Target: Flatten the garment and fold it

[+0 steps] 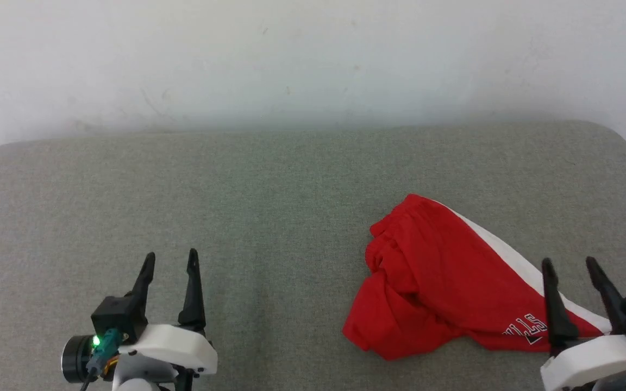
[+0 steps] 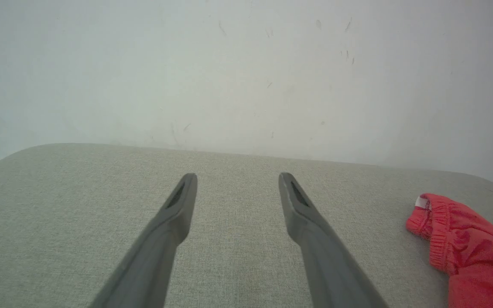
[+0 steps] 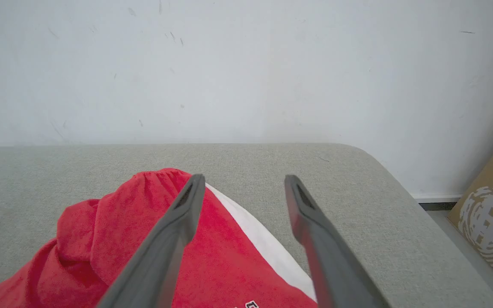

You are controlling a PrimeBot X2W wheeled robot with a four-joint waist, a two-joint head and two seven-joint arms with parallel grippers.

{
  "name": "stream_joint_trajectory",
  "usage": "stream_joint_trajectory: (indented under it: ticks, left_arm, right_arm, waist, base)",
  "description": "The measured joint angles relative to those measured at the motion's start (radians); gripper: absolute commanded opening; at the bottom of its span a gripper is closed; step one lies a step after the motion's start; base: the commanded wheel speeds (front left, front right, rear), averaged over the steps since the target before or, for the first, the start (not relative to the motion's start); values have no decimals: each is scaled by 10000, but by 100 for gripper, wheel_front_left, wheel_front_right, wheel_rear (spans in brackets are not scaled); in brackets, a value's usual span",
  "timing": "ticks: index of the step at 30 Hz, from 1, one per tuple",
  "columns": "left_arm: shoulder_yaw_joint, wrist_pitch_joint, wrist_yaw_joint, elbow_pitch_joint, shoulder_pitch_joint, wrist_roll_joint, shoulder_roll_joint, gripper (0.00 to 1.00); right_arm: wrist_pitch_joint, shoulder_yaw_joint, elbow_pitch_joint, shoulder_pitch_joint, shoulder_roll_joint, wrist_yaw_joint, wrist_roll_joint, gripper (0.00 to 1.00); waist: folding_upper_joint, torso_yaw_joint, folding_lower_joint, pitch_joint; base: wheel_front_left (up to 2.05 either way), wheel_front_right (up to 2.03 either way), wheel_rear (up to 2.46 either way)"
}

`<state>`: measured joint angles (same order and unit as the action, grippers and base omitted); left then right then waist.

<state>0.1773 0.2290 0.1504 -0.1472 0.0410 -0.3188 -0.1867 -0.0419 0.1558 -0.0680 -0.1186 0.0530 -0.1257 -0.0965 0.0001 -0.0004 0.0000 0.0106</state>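
Observation:
The garment (image 1: pixel 438 277) is a pair of red shorts with a white side stripe, lying crumpled on the right half of the grey cushioned surface (image 1: pixel 269 217), black-and-white lettering near its near hem. My right gripper (image 1: pixel 571 266) stands open at the lower right, over the garment's near right edge, nothing between its fingers. In the right wrist view the garment (image 3: pixel 114 239) lies under the open right gripper (image 3: pixel 244 182), the white stripe between the fingers. My left gripper (image 1: pixel 171 259) is open at the lower left, far from the cloth. The left wrist view has the left gripper (image 2: pixel 237 179) open and the garment's waistband (image 2: pixel 460 244) at right.
A pale wall (image 1: pixel 313 60) runs behind the surface's far edge. The surface's rounded right corner (image 3: pixel 370 158) drops to the floor, where a brown cardboard box (image 3: pixel 492 214) leans against the wall.

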Motion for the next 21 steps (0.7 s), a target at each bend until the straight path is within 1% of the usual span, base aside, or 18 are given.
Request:
stream_joint_trajectory:
  ticks: [5,8,9,11,15,18,21]
  left_arm:
    - [224,-410,12,81,-14,4,-19,100]
    - [631,-922,-4,171,-2,36,15,100]
    - [826,-1103,-75,186,31,71,50,100]
    - [1304,-1572,-303,167,216,148,169,100]
    - [2443,-2531,-1072,-52,954,261,577,100]
    - [3156,-3250,-1615,-474,1608,278,836,100]
    - [3682,-4048,-2019,-1039,2190,259,984,100]
  right_arm:
    - [194,-635,-594,-314,-4,0,117,100]
    - [328,-936,-897,-334,-4,0,242,100]
    - [328,-1003,-976,-332,-4,0,272,100]
    - [355,-1112,-1076,-329,-4,0,299,100]
    - [420,-1264,-1241,-296,-6,0,316,100]
    - [428,-1325,-1254,-254,-4,0,316,100]
    - [433,-1398,-1250,-117,-4,0,313,100]
  waist:
    - [0,-28,0,48]
    - [0,-49,0,126]
    - [0,-52,0,165]
    - [0,-53,0,244]
    - [0,-41,1,438]
    - [0,-40,1,615]
    - [0,-69,1,794]
  base:
    - [0,0,0]
    - [0,0,0]
    - [0,0,0]
    - [0,0,0]
    - [0,0,0]
    - [0,0,0]
    - [0,0,0]
